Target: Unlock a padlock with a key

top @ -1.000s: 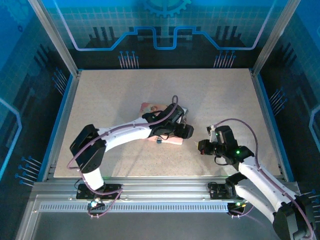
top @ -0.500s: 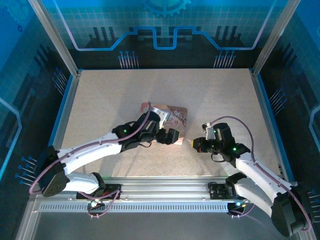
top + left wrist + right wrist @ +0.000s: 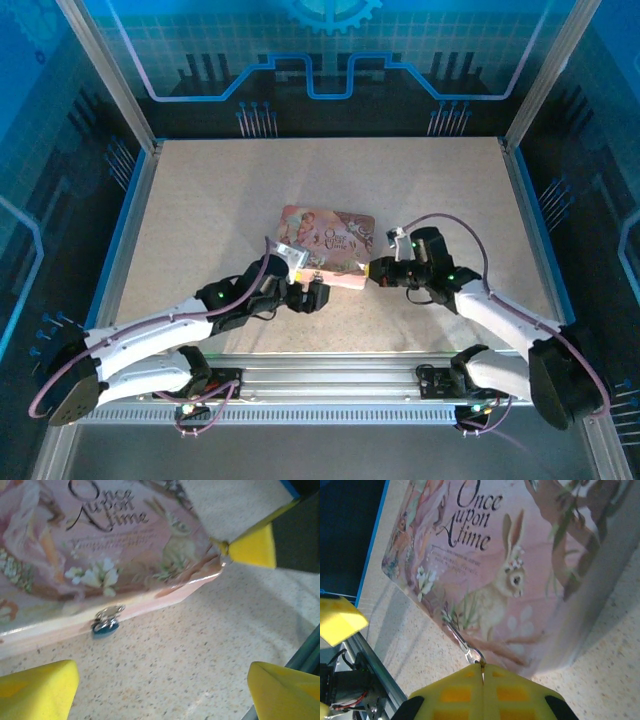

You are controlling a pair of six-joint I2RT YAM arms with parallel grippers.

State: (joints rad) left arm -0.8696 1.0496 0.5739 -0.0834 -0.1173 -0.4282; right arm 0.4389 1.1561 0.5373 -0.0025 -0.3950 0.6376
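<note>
At the box front, right gripper, clamped on the key, must line up squarely with the padlock; left gripper, wide open, could steady it.

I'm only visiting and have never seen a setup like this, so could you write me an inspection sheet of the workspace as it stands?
Surface: speckled beige tabletop, flat, no spills seen.
Job's things: the tiny padlock hangs at the front edge of the pink storybook box; the thin key pokes out of the right gripper at the box's near corner.
Clutter: nothing seen.
Grippers: left gripper open, facing the padlock but apart from it; right gripper shut on the key.
Cables: purple cables loop along both arms.
Surroundings: blue-lit panel walls; metal rail at the near edge.
</note>
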